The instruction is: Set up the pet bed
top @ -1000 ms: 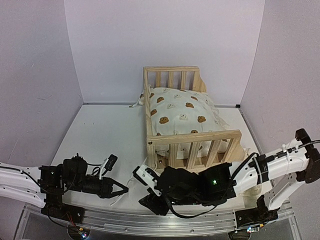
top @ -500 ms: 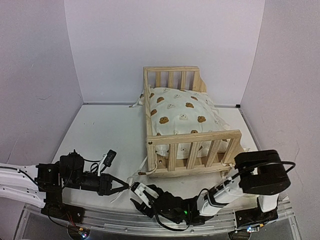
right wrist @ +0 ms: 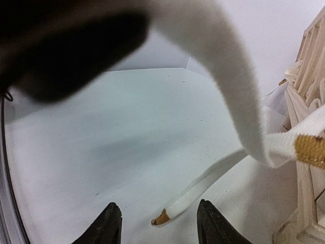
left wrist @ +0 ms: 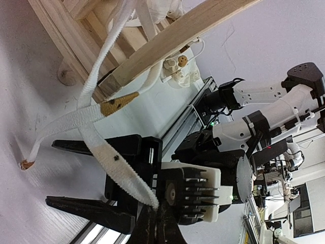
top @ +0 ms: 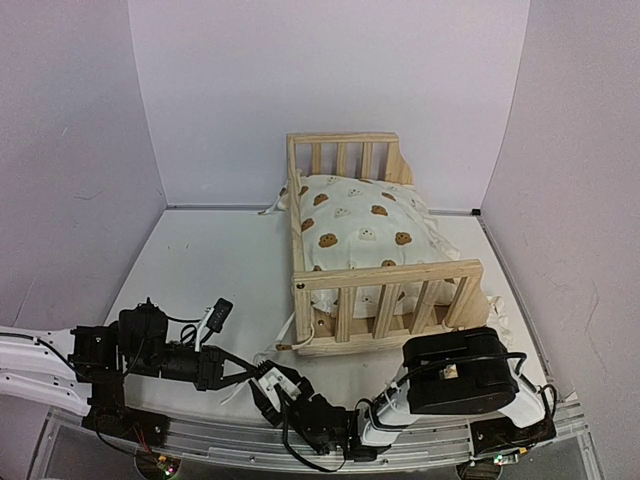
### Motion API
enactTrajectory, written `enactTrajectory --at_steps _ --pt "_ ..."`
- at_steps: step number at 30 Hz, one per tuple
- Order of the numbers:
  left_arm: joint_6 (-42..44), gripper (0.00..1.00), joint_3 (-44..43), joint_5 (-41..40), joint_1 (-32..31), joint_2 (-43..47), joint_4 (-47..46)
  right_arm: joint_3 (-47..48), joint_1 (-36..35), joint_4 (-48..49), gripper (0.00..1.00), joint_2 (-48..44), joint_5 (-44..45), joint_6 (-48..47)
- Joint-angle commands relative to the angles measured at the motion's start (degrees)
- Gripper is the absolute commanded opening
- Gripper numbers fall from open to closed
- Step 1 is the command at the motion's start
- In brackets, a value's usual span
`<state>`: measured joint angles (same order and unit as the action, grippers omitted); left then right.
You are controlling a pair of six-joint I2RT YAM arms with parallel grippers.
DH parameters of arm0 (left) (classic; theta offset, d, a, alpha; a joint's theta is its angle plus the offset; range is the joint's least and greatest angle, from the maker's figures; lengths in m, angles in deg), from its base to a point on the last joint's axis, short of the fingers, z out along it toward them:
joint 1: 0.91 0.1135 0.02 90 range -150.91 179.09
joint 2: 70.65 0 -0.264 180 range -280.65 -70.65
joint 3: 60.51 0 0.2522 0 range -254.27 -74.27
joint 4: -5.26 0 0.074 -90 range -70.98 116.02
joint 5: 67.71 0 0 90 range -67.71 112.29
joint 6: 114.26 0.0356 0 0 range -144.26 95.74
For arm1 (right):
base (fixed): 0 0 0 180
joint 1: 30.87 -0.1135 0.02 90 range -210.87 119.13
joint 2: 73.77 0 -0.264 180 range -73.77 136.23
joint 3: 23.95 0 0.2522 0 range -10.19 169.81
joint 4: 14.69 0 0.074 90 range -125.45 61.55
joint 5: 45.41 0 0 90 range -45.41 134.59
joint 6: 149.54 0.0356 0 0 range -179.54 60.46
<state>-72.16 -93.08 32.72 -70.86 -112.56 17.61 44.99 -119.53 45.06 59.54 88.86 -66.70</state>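
**Pet bed set lengthwise on the bench, with a cushion tie pinched off its near left corner**

The pet bed [top: 385, 272], a pale pine frame, is seen standing on its feet on the white bench [top: 200, 270]. Its long axis runs from the near side to the far side. The tall slatted end is pointed at the back wall and the lower slatted end is turned toward the arms. A third rail is seen along the bed's left side, and the right side is open. A cream bear-print cushion [top: 360, 220] is laid inside the bed.

A white tie strap [left wrist: 122, 170] with a tan tip is trailed from the bed's near left corner. Just in front of that corner, the left hand [left wrist: 155, 226] is clenched on the strap. The right hand [right wrist: 158, 204] is held beside it, in front of the bed's near end, with its fingers spread and nothing grasped. A loose tan-tipped end of strap is seen lying on the bench between those fingers.
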Motion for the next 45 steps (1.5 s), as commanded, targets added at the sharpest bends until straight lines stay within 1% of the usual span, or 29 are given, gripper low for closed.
enactTrajectory --at_steps 1,4,9,15,17,20,22,26,27,28,29,31,33,36,38,39,41,44,45 --pt "0.95 0.0 -3.34 0.09 -0.01 1.22 -0.61 3.4 0.67 5.71 0.52 2.28 4.19 2.86" --pt "0.94 0.0 -3.43 0.2 0.04 1.14 -0.41 4.41 0.77 6.56 0.52 3.35 4.04 2.77" --pt "0.94 0.0 -3.82 -0.02 -0.09 1.7 0.55 5.06 1.0 7.1 0.5 4.67 6.38 3.64" --pt "0.95 0.0 -4.33 -0.01 0.03 1.89 1.06 5.97 1.68 7.26 0.5 6.32 5.86 4.72" --pt "1.05 0.0 -4.47 0.04 0.0 1.66 1.06 6.58 2.02 7.3 0.48 6.75 5.39 4.66" --pt "0.99 0.0 -4.75 0.11 0.01 1.57 1.06 7.03 2.39 7.42 0.42 6.87 4.39 4.63" --pt "0.97 0.0 -4.87 0.02 -0.07 1.73 1.06 7.18 2.6 7.56 0.37 6.8 3.25 4.82" --pt "0.86 0.0 -4.81 -0.31 -0.04 2.1 2.7 6.42 2.78 7.7 0.2 5.69 2.43 5.72" --pt "0.85 0.0 -4.78 -0.4 -0.08 2.16 2.88 4.8 2.73 7.7 0.14 4.81 1.88 6.46" --pt "0.8 0.0 -4.73 -0.49 -0.03 2.18 3.01 3.78 2.71 7.7 0.1 3.51 1.04 7.61" --pt "0.71 0.0 -4.62 -0.58 -0.04 2.24 3.12 1.15 2.66 7.65 0.01 2.12 0.33 8.99" --pt "0.86 0.0 -4.41 -0.89 -0.01 2.36 3.35 -4.06 2.1 7.61 0.0 -2.18 0.93 12.03" --pt "0.95 0.0 -4.32 -2.01 -0.04 1.67 4.53 -9.87 1.92 5.3 0.0 -7.84 -2.11 16.26" --pt "1.08 0.0 -4.51 -1.87 -0.09 -2.22 5.36 -16.66 2.61 -5.15 0.0 -17.66 -8.27 25.81" --pt "1.35 0.0 -4.84 -0.36 -0.07 -5.99 4.68 -19.72 3.95 -9.11 0.0 -22.28 -13.75 30.37" --pt "1.68 0.0 -5.03 0.15 -0.08 -7.73 4.52 -20.81 4.51 -10.21 0.0 -24.33 -16.31 31.21" --pt "2.32 0.0 -5.62 0.5 -0.1 -10.39 4.62 -21.98 4.79 -11.99 0.0 -26.38 -18.63 31.18" --pt "3.13 0.0 -6.86 -0.35 -0.09 -12.25 5.63 -21.95 5.24 -16.54 0.0 -28.55 -19.98 31.39" --pt "3.8 0.02 -7.43 -0.82 -0.08 -12.53 6.5 -21.86 5.25 -17.87 0.0 -29.35 -19.47 31.38"
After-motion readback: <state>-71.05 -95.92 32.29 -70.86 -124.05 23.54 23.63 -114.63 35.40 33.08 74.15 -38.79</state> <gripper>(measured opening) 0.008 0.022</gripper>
